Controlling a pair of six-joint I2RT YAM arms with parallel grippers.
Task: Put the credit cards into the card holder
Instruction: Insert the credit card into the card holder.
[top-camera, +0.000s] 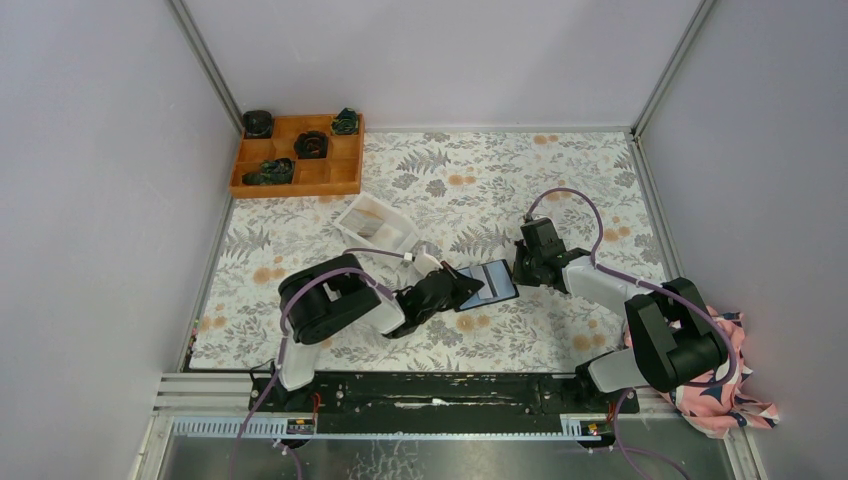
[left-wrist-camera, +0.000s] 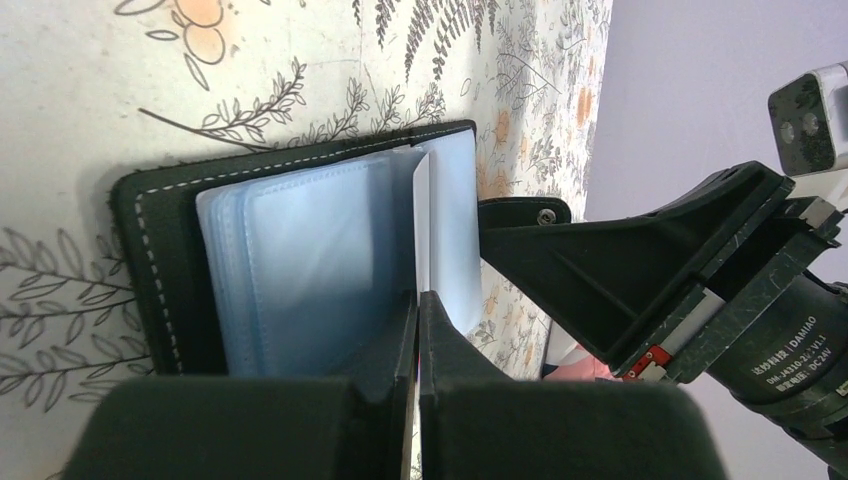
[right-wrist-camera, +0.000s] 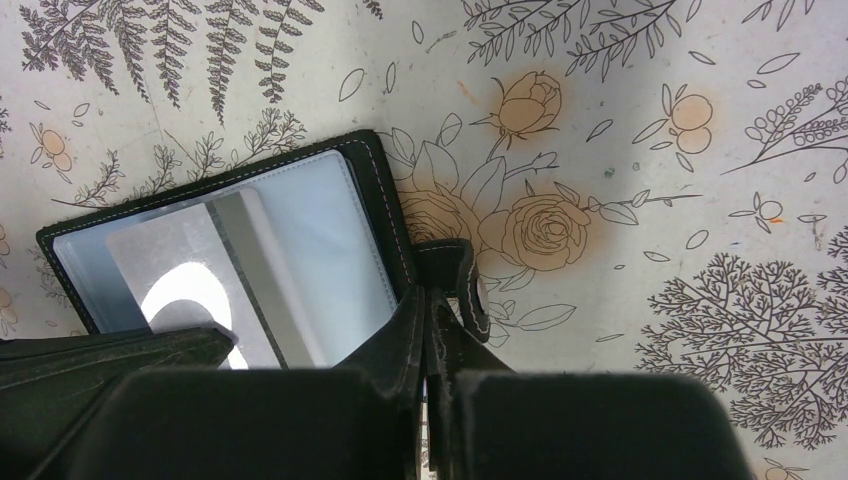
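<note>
The card holder (top-camera: 490, 282) lies open on the flowered tablecloth (top-camera: 560, 190), mid-table, between my two pincers. My left pincer (top-camera: 462, 290) is at its near-left edge and my right pincer (top-camera: 517, 270) at its right edge. My left fingers are pressed together on a whitish-grey credit card (left-wrist-camera: 422, 220), which stands edge-on among the pale bluish sleeves. My right fingers are also pressed together, their tips touching the clasp tab (right-wrist-camera: 460, 270); I cannot tell whether the tab is nipped between them. The holder's black stitched border sits flat on the cloth, with printed cloth showing past its far and right sides as far as the wall rails. A white tray (top-camera: 360, 208) lies tilted just beyond my left arm, and an orange compartmented box (top-camera: 290, 188) sits in the far-left corner, well apart. The right wrist view shows the card's broad grey face lying over the sleeves, where the left wrist view gives only its thin edge. Only the overhead view shows the tray and the box; a pink patterned cloth (top-camera: 730, 400) by my right base also shows in the left wrist view.
</note>
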